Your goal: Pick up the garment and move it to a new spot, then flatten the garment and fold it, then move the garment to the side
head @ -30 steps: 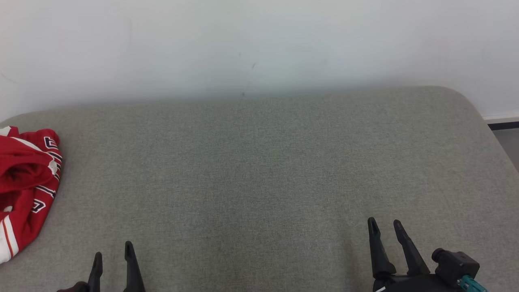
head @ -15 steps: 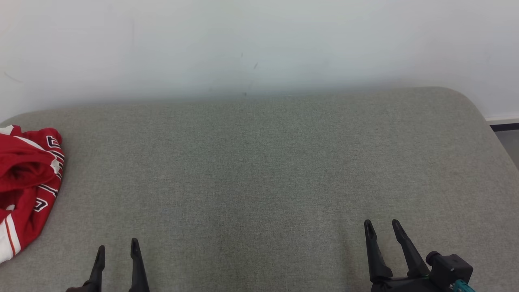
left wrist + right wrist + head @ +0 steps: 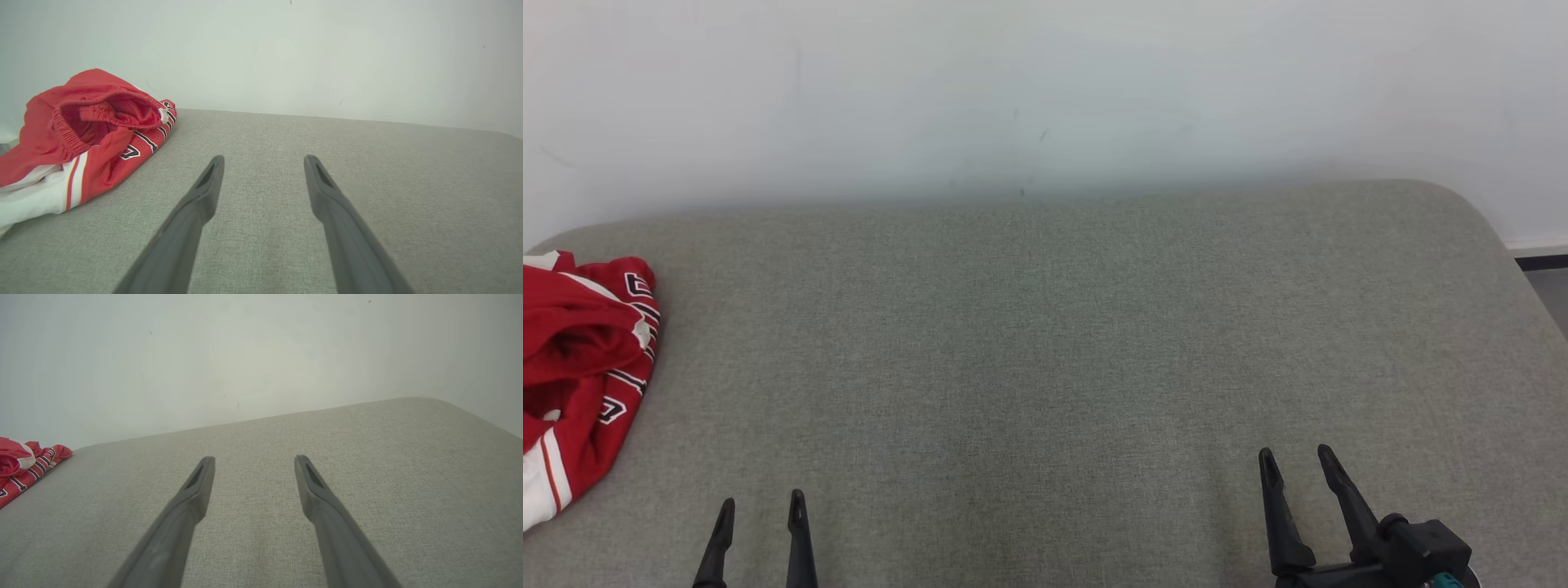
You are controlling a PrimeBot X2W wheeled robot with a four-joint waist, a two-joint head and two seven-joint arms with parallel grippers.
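Note:
The garment (image 3: 580,367) is a crumpled red piece with white panels and dark striped trim, lying at the far left edge of the grey cushioned surface (image 3: 1045,343). In the left wrist view the garment (image 3: 86,134) sits up and to the left of my fingers, its elastic opening facing the camera. My left gripper (image 3: 760,506) stands open near the front edge, to the right of the garment and apart from it. My right gripper (image 3: 1294,457) is open at the lower right, with nothing between its fingers. A corner of the garment (image 3: 24,469) shows far left in the right wrist view.
A plain white wall (image 3: 1045,98) runs along the back of the surface. The surface rounds off at its right corner (image 3: 1462,204), beyond which a strip of floor and dark skirting (image 3: 1539,261) shows.
The whole picture has drifted slightly right and down, so the camera has moved. Both grippers sit a little lower in the head view; the garment lies as before.

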